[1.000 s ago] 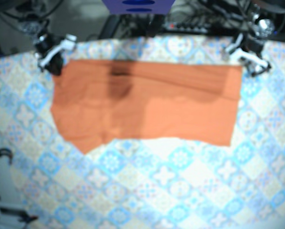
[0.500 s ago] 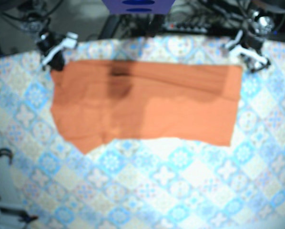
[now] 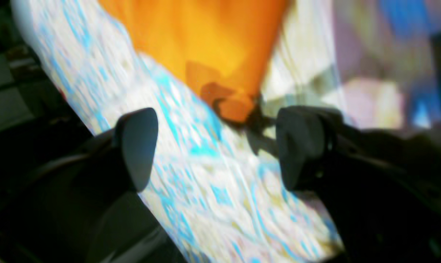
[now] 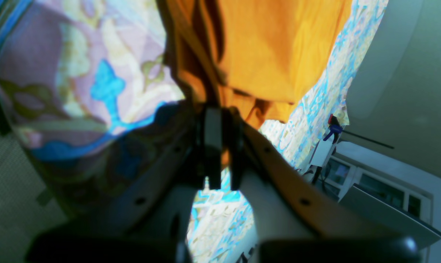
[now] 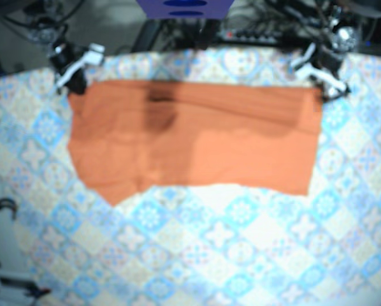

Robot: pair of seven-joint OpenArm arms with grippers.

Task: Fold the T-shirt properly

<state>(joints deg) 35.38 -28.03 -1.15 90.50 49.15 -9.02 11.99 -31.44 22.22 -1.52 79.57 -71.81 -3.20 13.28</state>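
Note:
The orange T-shirt (image 5: 197, 137) lies flat across the far half of the table as a wide folded band, with a darker patch near its top left. In the base view my right gripper (image 5: 72, 86) is at the shirt's far left corner. Seen from the right wrist, its fingers (image 4: 213, 146) are pressed together with orange cloth (image 4: 264, 54) pinched between them. My left gripper (image 5: 323, 88) hovers by the far right corner. The left wrist view shows it open (image 3: 218, 149), the shirt corner (image 3: 235, 106) just ahead of the fingertips and nothing between them.
A blue-patterned tablecloth (image 5: 229, 255) covers the table. Cables and dark equipment (image 5: 260, 29) line the far edge. A black cable loop (image 5: 0, 213) lies off the near left side. A white cabinet (image 4: 381, 190) stands beyond the table.
The left gripper has shifted a little toward the table's middle and far edge, close to the shirt's right corner. The right gripper has edged slightly away from me; the shirt lies as before.

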